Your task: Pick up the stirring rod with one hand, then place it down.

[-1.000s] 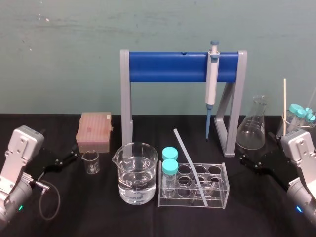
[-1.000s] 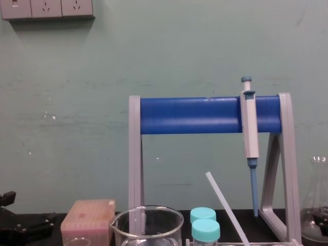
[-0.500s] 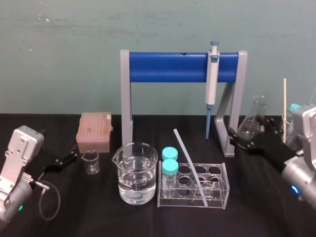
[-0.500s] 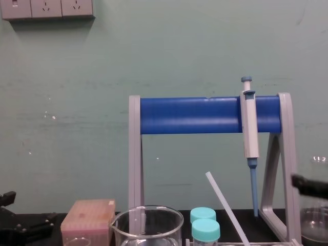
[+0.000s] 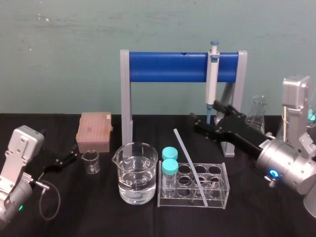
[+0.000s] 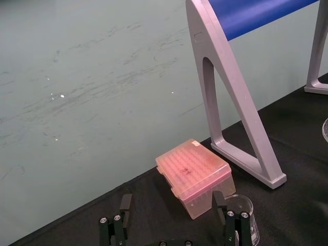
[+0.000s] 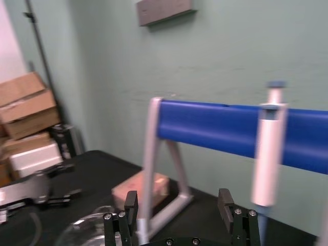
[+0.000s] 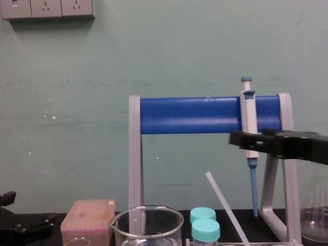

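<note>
The stirring rod (image 5: 190, 165) is a thin translucent white rod leaning in the clear test-tube rack (image 5: 224, 180), its upper end tilted back and to the left; it also shows in the chest view (image 8: 225, 207). My right gripper (image 5: 203, 112) hangs open in the air above and behind the rack, just right of the rod's upper end and in front of the pipette (image 5: 212, 81). It touches nothing. In the chest view the right gripper (image 8: 247, 136) crosses the pipette (image 8: 249, 128). In the right wrist view its fingers (image 7: 130, 205) stand wide apart with nothing between them. My left gripper (image 5: 74, 154) rests open at the far left.
A blue-and-grey stand (image 5: 168, 67) holds the pipette behind the rack. A large beaker of water (image 5: 137, 173) and two teal-capped tubes (image 5: 169, 160) stand left of the rod. A pink tip box (image 5: 94, 131) and small beaker (image 5: 90, 161) lie at left, a flask (image 5: 257, 116) at right.
My right arm has swung in from the right edge toward the centre and risen, its open gripper now near the pipette above the rack. The left arm and the rod have not moved.
</note>
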`<action>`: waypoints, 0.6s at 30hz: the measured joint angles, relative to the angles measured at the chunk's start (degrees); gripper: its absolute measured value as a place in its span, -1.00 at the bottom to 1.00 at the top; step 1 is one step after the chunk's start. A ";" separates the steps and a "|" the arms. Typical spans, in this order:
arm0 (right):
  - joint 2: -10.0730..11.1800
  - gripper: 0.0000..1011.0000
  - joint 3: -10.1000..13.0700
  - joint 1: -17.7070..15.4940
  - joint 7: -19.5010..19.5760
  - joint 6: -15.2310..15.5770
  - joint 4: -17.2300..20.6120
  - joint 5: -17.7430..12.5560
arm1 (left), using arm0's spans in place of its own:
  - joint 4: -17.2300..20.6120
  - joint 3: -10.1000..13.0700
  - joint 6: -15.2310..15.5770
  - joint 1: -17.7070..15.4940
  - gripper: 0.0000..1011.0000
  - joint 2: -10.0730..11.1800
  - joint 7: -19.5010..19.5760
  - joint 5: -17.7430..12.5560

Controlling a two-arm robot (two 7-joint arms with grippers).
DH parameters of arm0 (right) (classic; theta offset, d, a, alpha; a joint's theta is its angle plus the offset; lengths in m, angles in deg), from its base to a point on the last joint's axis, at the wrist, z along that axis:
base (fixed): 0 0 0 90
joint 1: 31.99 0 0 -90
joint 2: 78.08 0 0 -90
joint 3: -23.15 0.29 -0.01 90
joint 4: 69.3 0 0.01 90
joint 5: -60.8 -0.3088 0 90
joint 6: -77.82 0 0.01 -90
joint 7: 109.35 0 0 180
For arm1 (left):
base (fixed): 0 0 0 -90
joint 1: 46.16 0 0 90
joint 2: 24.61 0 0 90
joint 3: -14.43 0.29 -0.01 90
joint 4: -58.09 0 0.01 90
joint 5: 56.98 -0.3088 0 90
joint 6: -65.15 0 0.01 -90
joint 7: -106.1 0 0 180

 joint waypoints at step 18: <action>-1.80 0.98 -6.81 5.36 -2.14 8.62 -4.49 5.35 | 0.00 0.00 0.00 0.00 0.98 0.00 0.00 0.00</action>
